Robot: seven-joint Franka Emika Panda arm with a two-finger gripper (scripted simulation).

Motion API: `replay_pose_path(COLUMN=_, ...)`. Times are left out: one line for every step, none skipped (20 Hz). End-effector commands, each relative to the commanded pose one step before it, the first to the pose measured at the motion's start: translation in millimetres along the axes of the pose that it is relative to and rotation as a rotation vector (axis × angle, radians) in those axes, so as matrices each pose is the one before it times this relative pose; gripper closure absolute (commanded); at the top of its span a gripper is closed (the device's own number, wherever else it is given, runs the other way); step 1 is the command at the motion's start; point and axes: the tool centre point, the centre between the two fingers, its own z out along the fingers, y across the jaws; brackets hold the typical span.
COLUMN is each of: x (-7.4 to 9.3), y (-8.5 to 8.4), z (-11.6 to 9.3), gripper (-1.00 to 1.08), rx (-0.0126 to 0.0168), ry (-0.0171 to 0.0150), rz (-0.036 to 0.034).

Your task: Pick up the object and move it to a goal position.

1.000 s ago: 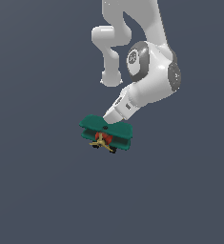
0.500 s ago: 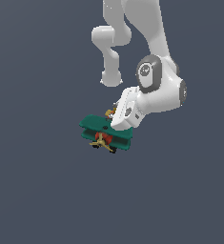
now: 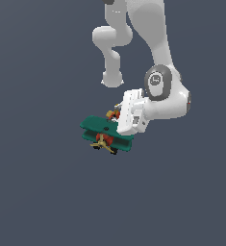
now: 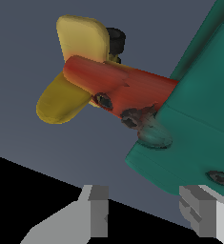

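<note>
The toy plane [image 3: 106, 134] sits on the grey tabletop [image 3: 42, 192] near the middle of the exterior view, its yellow propeller [image 3: 100, 142] facing roughly 6 o'clock and its tail partly hidden behind the gripper. The gripper [image 3: 125, 128] is low at the plane's 3 o'clock side, right against the green upper wing [image 3: 97, 126].

In the wrist view the jaws stand apart with two grey fingertips [image 4: 99, 210] showing. One of them sits close under the wing's edge [image 4: 189, 143]. The red body [image 4: 118, 85] and yellow tail [image 4: 77, 62] lie well off to one side rather than between them. Nothing is gripped; whether a finger already touches the wing I cannot tell.

The main risk, as I judge it, is an off-centre grasp. If the jaws close from here they would catch only the thin wing tip or nothing at all, and the plane could swivel, tip onto a wing or slip out once lifted. Because the gripper is so close and low, a sideways correction could also shove the plane across the tabletop instead of straddling it. The wing slants across the wrist view, so a pinch on it may be angled and prone to twisting.

There are no containers in either view, and no goal marker is visible.
</note>
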Motion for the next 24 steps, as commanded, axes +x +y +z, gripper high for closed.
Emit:
replay_pose_path(x=1.57, y=1.12, z=-0.24, gripper=-0.2, rx=-0.0023, ry=-0.02245, rz=-0.02752)
replay_pose_path(x=0.45, y=0.32, z=-0.18, gripper=-0.2, rx=-0.00076, ry=-0.00639, rz=-0.00814)
replay_pose_path(x=0.43, y=0.3, z=-0.15, gripper=-0.2, rx=-0.00063, ry=-0.0058, rz=-0.0073)
replay_pose_path(x=0.52, y=0.28, z=-0.02, gripper=-0.2, rx=-0.00034, ry=-0.00557, rz=-0.00661)
replay_pose_path(x=0.59, y=0.26, z=0.1, gripper=-0.2, rx=-0.00009, ry=-0.00528, rz=-0.00592)
replay_pose_path(x=0.52, y=0.23, z=0.08, gripper=-0.2, rx=-0.00005, ry=-0.00452, rz=-0.00503)
replay_pose_path(x=0.36, y=0.18, z=0.0, gripper=-0.2, rx=-0.00015, ry=-0.00349, rz=-0.00405)
replay_pose_path(x=0.15, y=0.13, z=-0.11, gripper=-0.2, rx=-0.00029, ry=-0.00243, rz=-0.00312)
replay_pose_path(x=-0.07, y=0.08, z=-0.22, gripper=-0.2, rx=-0.00046, ry=-0.00138, rz=-0.00224)
replay_pose_path(x=-0.32, y=0.03, z=-0.33, gripper=-0.2, rx=-0.00063, ry=-0.00034, rz=-0.00137)
replay_pose_path(x=-0.47, y=0.0, z=-0.5, gripper=-0.2, rx=-0.00094, ry=0.00059, rz=-0.00082)
replay_pose_path(x=-0.76, y=-0.03, z=-0.62, gripper=-0.2, rx=-0.00103, ry=0.00134, rz=-0.00011)
replay_pose_path(x=-1.03, y=-0.1, z=-0.83, gripper=-0.2, rx=-0.0015, ry=0.00239, rz=0.00036)
replay_pose_path(x=-1.3, y=-0.13, z=-1.02, gripper=-0.2, rx=-0.00181, ry=0.00321, rz=0.00084)
replay_pose_path(x=-1.52, y=-0.15, z=-1.2, gripper=-0.2, rx=-0.00211, ry=0.00379, rz=0.00109)
replay_pose_path(x=-1.74, y=-0.17, z=-1.39, gripper=-0.2, rx=-0.00248, ry=0.00405, rz=0.0009)
replay_pose_path(x=-1.94, y=-0.17, z=-1.59, gripper=-0.2, rx=-0.00286, ry=0.00405, rz=0.00042)
replay_pose_path(x=-2.14, y=-0.17, z=-1.8, gripper=-0.2, rx=-0.00322, ry=0.00416, rz=0.00013)
replay_pose_path(x=-2.52, y=-0.24, z=-2.08, gripper=-0.2, rx=-0.00378, ry=0.00501, rz=0.00045)
replay_pose_path(x=-2.86, y=-0.28, z=-2.36, gripper=-0.2, rx=-0.00427, ry=0.00575, rz=0.00081)
replay_pose_path(x=-3.13, y=-0.32, z=-2.59, gripper=-0.2, rx=-0.00472, ry=0.00613, rz=0.00087)
replay_pose_path(x=-3.38, y=-0.36, z=-2.81, gripper=-0.2, rx=-0.00514, ry=0.0064, rz=0.00089)
replay_pose_path(x=-3.67, y=-0.41, z=-3.06, gripper=-0.2, rx=-0.00561, ry=0.00679, rz=0.00105)
replay_pose_path(x=-3.97, y=-0.46, z=-3.31, gripper=-0.2, rx=-0.00611, ry=0.00714, rz=0.0012)
